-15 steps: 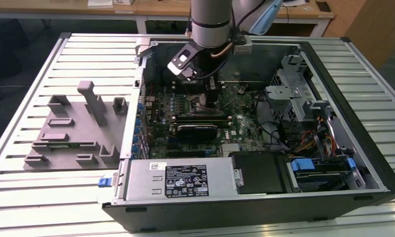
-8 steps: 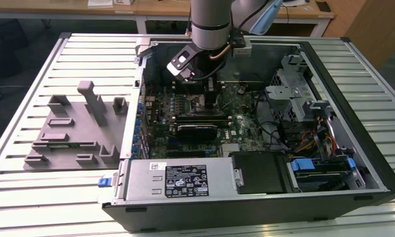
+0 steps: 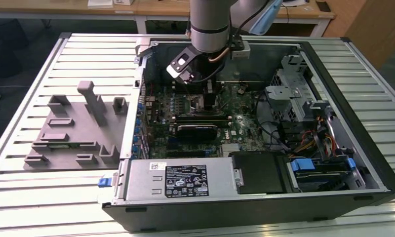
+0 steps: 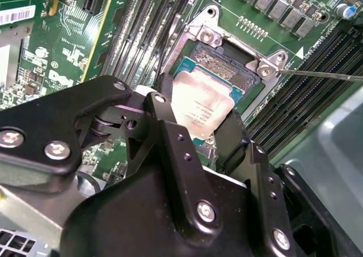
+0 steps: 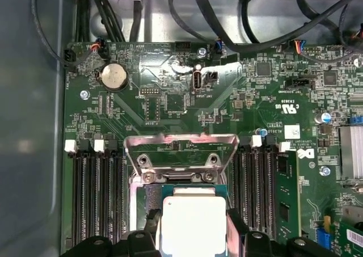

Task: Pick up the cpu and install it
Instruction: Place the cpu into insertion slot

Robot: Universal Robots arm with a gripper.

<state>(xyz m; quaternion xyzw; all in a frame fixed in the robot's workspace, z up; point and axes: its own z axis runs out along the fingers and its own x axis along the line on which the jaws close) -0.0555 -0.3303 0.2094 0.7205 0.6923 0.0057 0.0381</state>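
Note:
The cpu (image 4: 201, 106) is a small square chip with a silvery top plate. It sits between my black fingers (image 4: 161, 106), directly over the open motherboard socket (image 4: 227, 55), with one edge low in the frame. In the first wrist view, the cpu (image 5: 193, 223) lies just below the raised metal load plate (image 5: 181, 146). My gripper (image 4: 195, 121) is shut on it. In the exterior view, the gripper (image 3: 207, 94) reaches down into the open computer case (image 3: 329, 74) over the middle of the board.
A grey plastic fixture tray (image 3: 72, 133) stands on the slatted table at the exterior view's left. The power supply (image 3: 177, 177) and drive bays (image 3: 316, 168) fill the near side of the case. Memory slots (image 5: 93, 194) flank the socket and black cables (image 5: 227, 19) run beyond the board.

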